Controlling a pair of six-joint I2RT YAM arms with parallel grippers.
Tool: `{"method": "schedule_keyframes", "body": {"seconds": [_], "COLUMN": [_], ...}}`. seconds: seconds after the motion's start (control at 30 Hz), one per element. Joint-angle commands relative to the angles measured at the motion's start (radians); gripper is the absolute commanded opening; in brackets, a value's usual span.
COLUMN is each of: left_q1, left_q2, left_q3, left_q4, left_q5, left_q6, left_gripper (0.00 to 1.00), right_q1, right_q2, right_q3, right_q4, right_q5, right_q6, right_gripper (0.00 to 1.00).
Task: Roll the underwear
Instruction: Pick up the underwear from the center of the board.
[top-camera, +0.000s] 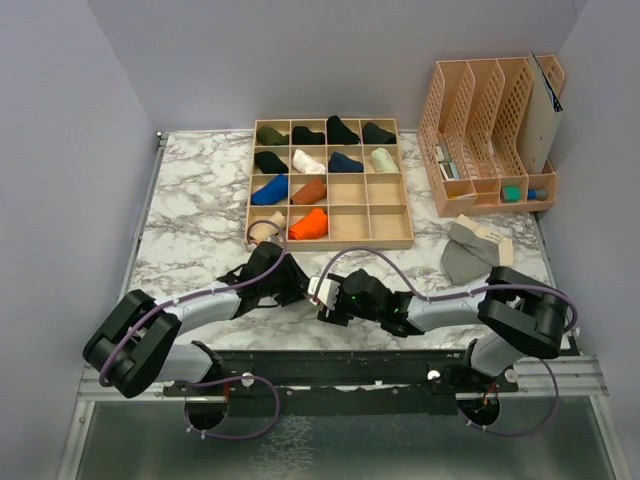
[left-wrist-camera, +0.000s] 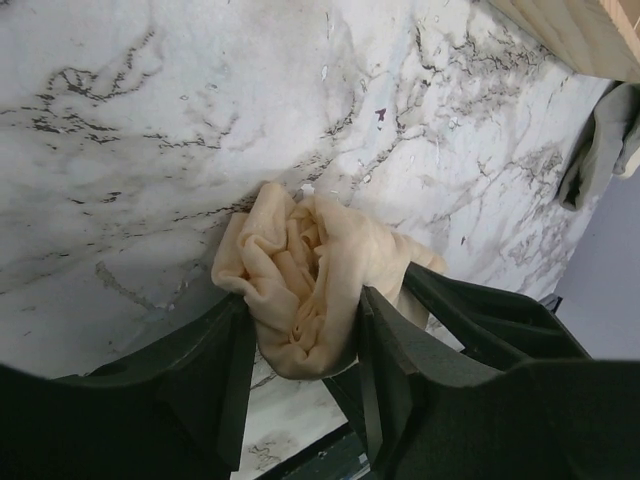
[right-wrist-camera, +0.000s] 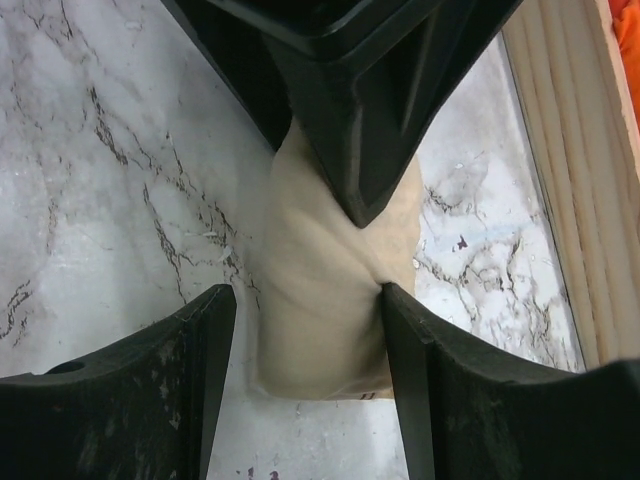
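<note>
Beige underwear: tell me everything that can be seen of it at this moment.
The beige underwear is soft, plain pale-beige cloth, bunched into a loose roll with creased folds showing at one end. It rests on the marble table, near the wooden tray but apart from it. The left gripper pinches it from both sides. The right gripper straddles it with open jaws, one finger touching the cloth and the other clear of it.

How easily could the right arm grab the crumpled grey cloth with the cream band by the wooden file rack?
Probably easily: the grey cloth lies uncovered on the marble table near that arm's side. But the right gripper is straddling the pale beige rolled cloth, so it must back away first.
</note>
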Motion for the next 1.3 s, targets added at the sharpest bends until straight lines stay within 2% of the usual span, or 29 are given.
{"method": "schedule_keyframes", "body": {"seconds": [0.0, 0.07, 0.27, 0.4, 0.53, 0.7, 0.77, 0.97, 1.0, 1.1, 1.13, 1.2, 1.27], "left_q1": [0.012, 0.014, 0.026, 0.041, 0.066, 0.093, 0.101, 0.119, 0.12, 0.125, 0.125, 0.125, 0.125], "left_q2": [-0.003, 0.001, 0.008, -0.012, -0.067, -0.18, -0.234, -0.356, -0.372, -0.417, -0.432, -0.467, -0.511], "left_q3": [0.026, 0.035, 0.043, 0.033, 0.026, 0.014, 0.004, -0.015, -0.016, -0.02, -0.022, -0.024, -0.023], "left_q4": [-0.09, -0.096, -0.095, -0.093, -0.132, -0.202, -0.231, -0.298, -0.313, -0.355, -0.37, -0.406, -0.447], "left_q5": [-0.012, -0.008, 0.008, 0.015, -0.018, -0.069, -0.095, -0.143, -0.15, -0.154, -0.154, -0.193, -0.221], "left_q6": [0.02, 0.026, 0.036, 0.035, 0.032, 0.026, 0.021, 0.013, 0.016, 0.026, 0.03, 0.039, 0.045], "left_gripper": [0.5, 0.55, 0.59, 0.63, 0.74, 0.97, 0.99, 0.99, 0.99, 0.99, 0.99, 0.99, 0.99], "right_q1": [0.008, 0.008, 0.008, 0.007, 0.007, 0.004, -0.002, -0.011, -0.013, -0.017, -0.018, -0.02, -0.024], "right_q2": [0.03, 0.045, 0.119, 0.139, 0.168, 0.191, 0.188, 0.189, 0.192, 0.192, 0.188, 0.162, 0.117], "right_q3": [-0.012, -0.01, 0.029, 0.012, 0.017, 0.02, 0.017, 0.057, 0.069, 0.096, 0.105, 0.117, 0.121], "right_q4": [-0.036, -0.021, -0.05, -0.012, -0.026, -0.018, -0.012, -0.067, -0.084, -0.125, -0.139, -0.161, -0.186], "right_q5": [0.005, 0.012, 0.044, 0.066, 0.048, 0.075, 0.062, 0.072, 0.075, 0.099, 0.104, 0.108, 0.106], "right_q6": [-0.027, -0.024, 0.001, 0.023, 0.056, 0.137, 0.159, 0.196, 0.207, 0.253, 0.267, 0.291, 0.31], "right_gripper": [0.63, 0.63, 0.6, 0.57, 0.55, 0.51, 0.5, 0.37, 0.34, 0.12, 0.08, 0.02, 0.0]}}
